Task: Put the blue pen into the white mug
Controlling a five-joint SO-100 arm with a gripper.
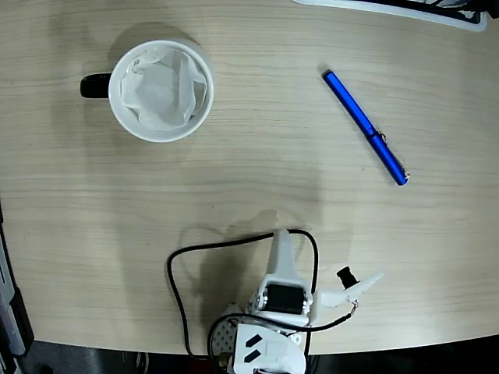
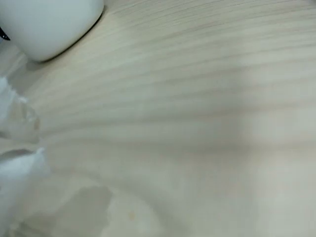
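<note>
Table (image 1: 257,167) of pale wood carries the white mug (image 1: 161,90) at upper left of the fixed view and the blue pen (image 1: 365,127) lying diagonally at upper right, well apart. My gripper (image 1: 312,269) sits at bottom centre, empty; I cannot tell whether its fingers are spread.

white mug (image 2: 49,24) top left | wooden table (image 2: 197,123) | blurred end effector (image 2: 17,168) left edge

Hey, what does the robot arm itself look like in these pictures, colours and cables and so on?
In the fixed view, the arm is made of white plastic parts with a black motor block set into it. A thin black cable loops beside it on the wooden table. The gripper has white fingers and a small black piece.
</note>
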